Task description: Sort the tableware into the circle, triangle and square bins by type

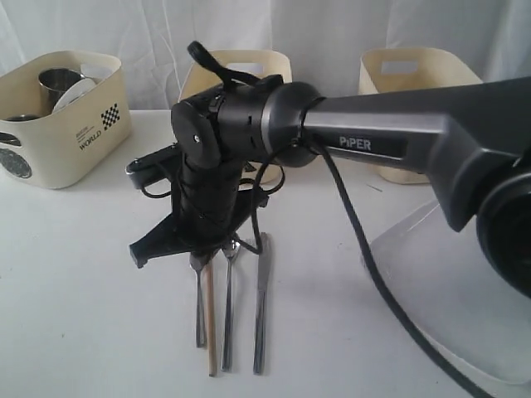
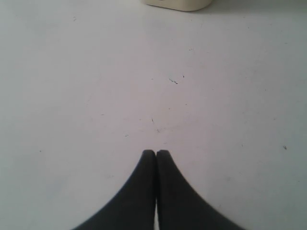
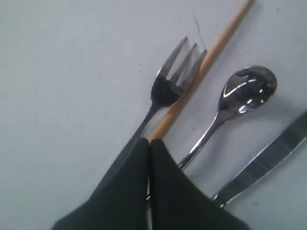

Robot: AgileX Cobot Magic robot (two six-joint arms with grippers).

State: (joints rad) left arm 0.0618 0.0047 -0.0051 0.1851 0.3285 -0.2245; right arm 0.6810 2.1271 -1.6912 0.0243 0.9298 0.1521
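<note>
Okay, your right gripper [image 3: 149,142] sits closed over the chopstick [image 3: 225,38] beside the fork [image 3: 165,88], hold unclear; open up, straddle only the chopstick, clear of the fork.

The right arm [image 1: 390,137], a dark grey jointed arm with a smooth matt casing, reaches in from the right of the exterior view to the middle, its long forearm link lying almost level. At its end the rounded black wrist [image 1: 241,116] turns sharply downward, so the right gripper [image 1: 213,240], black with two tapered fingers, points down. A thin black cable [image 1: 357,240] leaves the wrist joint and trails beneath the forearm. The right wrist view shows this gripper's fingers [image 3: 129,182] pressed flat together, with no gap at the tips. The left gripper [image 2: 156,151], of the same black tapered shape, is likewise closed, its two fingertips meeting along a thin seam.
</note>
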